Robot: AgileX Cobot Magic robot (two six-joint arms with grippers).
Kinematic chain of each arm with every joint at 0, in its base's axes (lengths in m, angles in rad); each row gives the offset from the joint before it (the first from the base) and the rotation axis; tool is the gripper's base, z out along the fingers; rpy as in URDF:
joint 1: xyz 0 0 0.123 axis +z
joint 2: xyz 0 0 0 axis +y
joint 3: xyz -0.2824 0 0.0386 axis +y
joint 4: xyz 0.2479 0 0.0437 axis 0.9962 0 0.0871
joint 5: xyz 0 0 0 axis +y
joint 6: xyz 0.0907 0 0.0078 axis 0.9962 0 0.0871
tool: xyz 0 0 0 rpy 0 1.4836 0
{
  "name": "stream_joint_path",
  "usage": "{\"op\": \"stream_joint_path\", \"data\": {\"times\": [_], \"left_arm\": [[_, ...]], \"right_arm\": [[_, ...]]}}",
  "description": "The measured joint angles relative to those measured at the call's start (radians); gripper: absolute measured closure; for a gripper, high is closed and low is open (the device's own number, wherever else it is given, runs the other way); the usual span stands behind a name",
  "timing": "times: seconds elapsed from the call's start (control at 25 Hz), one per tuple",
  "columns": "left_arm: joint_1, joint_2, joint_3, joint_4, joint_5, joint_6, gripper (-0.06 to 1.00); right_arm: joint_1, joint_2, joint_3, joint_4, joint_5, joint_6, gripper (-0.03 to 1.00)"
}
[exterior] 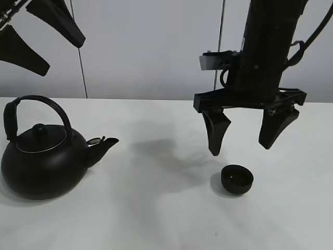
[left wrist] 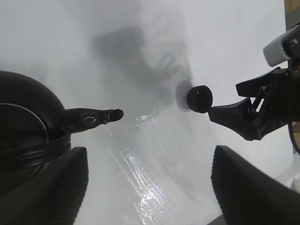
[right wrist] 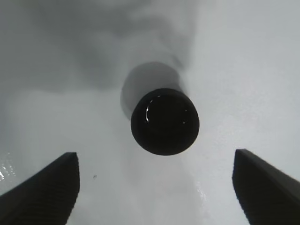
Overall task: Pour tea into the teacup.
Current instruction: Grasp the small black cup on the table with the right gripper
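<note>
**Teacup** [exterior: 237, 178]: small, black, handleless. It stands upright on the white worktop [exterior: 156, 213], right of centre and well apart from the kettle.
- The right wrist view looks straight down into it and shows a glossy dark inside with small glints. I cannot tell whether that is liquid.
- The high view shows only its rim and side.

**Kettle** [exterior: 44, 156]: large, round and black, at the left of the worktop.
- The arched handle [exterior: 39, 100] stands up, the lid [exterior: 40, 136] is on, and the spout [exterior: 103, 145] points toward the teacup.
- The left wrist view shows the spout's open mouth. The right wrist view does not take in the kettle.

**Right claw** [exterior: 240, 148]: released and holding nothing. It hangs just above and behind the teacup without touching it, and its fingers are spread wider than the cup.

**Left claw** [exterior: 62, 57]: released and empty, raised high over the kettle. Only its two fingers enter the high view.

**Open room**: a broad bare stretch of worktop lies between spout and teacup, with more in front of both.

**Edges**: the rear edge meets the pale wall [exterior: 156, 47], well behind kettle and cup.
</note>
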Motion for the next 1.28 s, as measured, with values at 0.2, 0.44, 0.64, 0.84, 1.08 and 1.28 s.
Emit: {"op": "stream_joint_path", "data": {"times": [0.2, 0.44, 0.64, 0.84, 1.08, 1.28], "left_arm": [[0.0, 0.0, 0.0, 0.0, 0.0, 0.0, 0.41], [0.0, 0.0, 0.0, 0.0, 0.0, 0.0, 0.41], [0.0, 0.0, 0.0, 0.0, 0.0, 0.0, 0.41], [0.0, 0.0, 0.0, 0.0, 0.0, 0.0, 0.41], [0.0, 0.0, 0.0, 0.0, 0.0, 0.0, 0.41], [0.0, 0.0, 0.0, 0.0, -0.002, 0.0, 0.41]], "right_arm": [[0.0, 0.0, 0.075, 0.022, -0.09, 0.004, 0.36], [0.0, 0.028, 0.082, 0.029, -0.116, 0.004, 0.36], [0.0, 0.078, 0.082, 0.038, -0.139, 0.004, 0.37], [0.0, 0.1, 0.082, 0.041, -0.182, 0.004, 0.37], [0.0, 0.102, 0.082, 0.043, -0.216, 0.004, 0.37], [0.0, 0.122, 0.082, 0.044, -0.216, 0.004, 0.37]]}}
